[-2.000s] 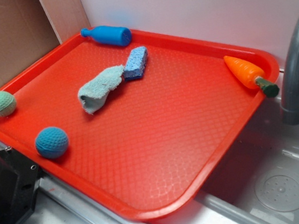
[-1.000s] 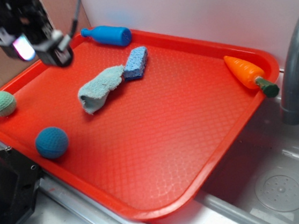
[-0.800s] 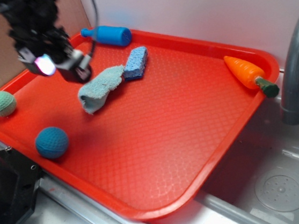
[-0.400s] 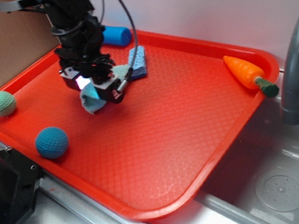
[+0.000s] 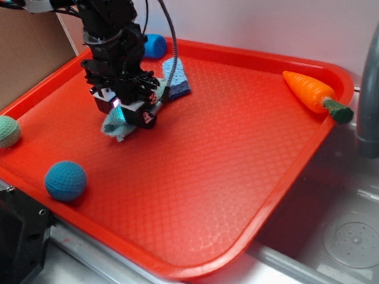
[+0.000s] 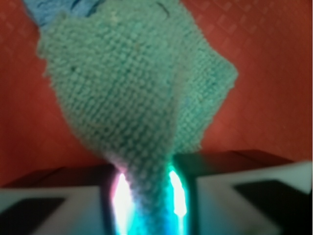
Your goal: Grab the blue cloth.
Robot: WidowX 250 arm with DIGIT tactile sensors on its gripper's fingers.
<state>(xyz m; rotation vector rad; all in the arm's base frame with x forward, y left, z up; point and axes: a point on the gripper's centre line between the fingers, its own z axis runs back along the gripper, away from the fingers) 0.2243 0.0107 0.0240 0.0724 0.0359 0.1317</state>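
My pincer (image 5: 133, 114) is nearly closed, its two pads pinching a fold of the blue cloth (image 6: 132, 98) between them (the wrist view shows the terry gathered into the narrow gap). The cloth lies on the far left part of the red tray (image 5: 248, 176), its far end touching the blue sponge (image 5: 176, 76). My worry: I hold only a thin fold, so the floppy rag could slide out on lifting, or drag the sponge along.
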